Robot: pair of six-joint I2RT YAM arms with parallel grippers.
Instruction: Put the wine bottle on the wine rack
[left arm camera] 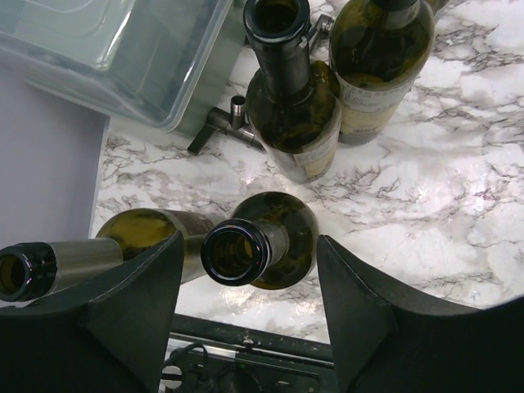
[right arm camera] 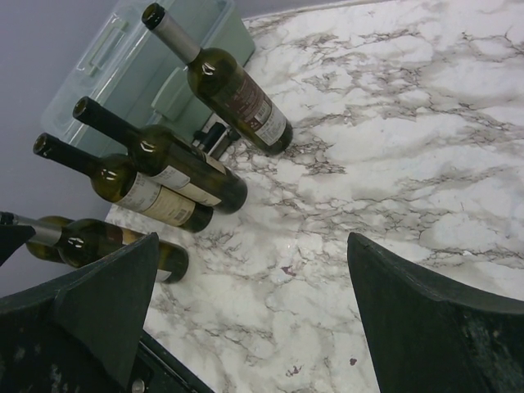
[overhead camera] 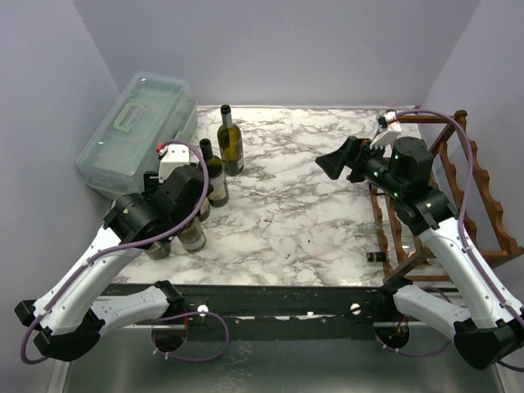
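My left tool hangs over the upright wine bottle near the bench front-left corner, jaws apart either side of its neck, not gripping yet. The wine rack is along the right edge, well apart from the bottle, by my right tool, which is spread wide and empty.

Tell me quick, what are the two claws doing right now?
Left gripper: open, jaws either side of a bottle neck, not touching it.
Right gripper: open, holding nothing.
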